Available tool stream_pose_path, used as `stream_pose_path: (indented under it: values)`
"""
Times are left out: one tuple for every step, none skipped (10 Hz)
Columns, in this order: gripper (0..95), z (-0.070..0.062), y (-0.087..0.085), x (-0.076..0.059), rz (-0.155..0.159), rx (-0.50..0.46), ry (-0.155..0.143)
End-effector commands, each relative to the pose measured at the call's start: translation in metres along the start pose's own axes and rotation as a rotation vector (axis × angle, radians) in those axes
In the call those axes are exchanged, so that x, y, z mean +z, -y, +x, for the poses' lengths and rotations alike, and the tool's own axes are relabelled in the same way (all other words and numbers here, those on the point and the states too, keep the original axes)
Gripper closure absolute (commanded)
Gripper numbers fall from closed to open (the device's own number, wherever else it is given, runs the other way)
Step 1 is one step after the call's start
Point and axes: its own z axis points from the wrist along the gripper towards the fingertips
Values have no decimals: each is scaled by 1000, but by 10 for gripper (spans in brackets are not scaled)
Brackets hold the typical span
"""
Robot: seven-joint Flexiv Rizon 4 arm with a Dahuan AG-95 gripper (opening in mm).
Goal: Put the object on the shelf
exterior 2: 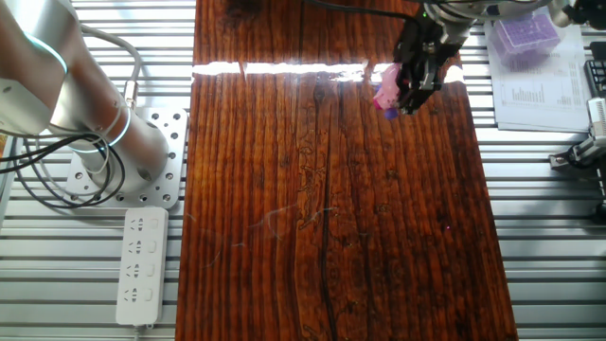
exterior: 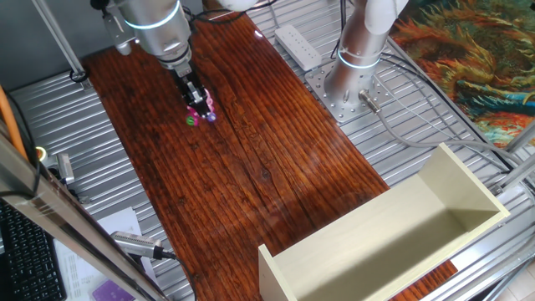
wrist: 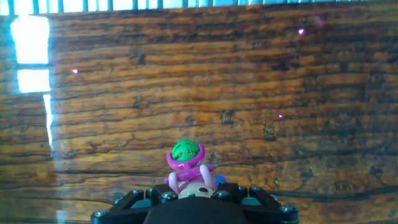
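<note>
Pincer (wrist: 196, 198) clamped on pink toy (wrist: 188, 165), above wooden table (wrist: 249, 93)

The toy (exterior: 201, 109) sits in the hand (exterior: 197, 104) at one end of the tabletop (exterior: 251, 159). The shelf (exterior: 393, 238) stands at the other end, well apart.

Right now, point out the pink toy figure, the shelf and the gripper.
pink toy figure (wrist: 186, 163): hand view, on its pink body below the green ball.
shelf (exterior: 334, 261): one fixed view, on its cream front panel.
gripper (exterior: 197, 104): both fixed views, between the fingertips.
</note>
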Motion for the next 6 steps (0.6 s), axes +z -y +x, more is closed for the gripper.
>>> stream_pose_path:
  values:
    - [950, -1, 0, -1, -4, -40, 2]
    - [950, -1, 0, -1, -6, -79, -3]
    - [950, -1, 0, -1, -7, -95, -13]
    - [950, -1, 0, -1, -19, -101, -12]
    - [950, 1, -6, -3, -30, -91, -11]
    - [950, 3, -18, -8, -28, -80, -22]
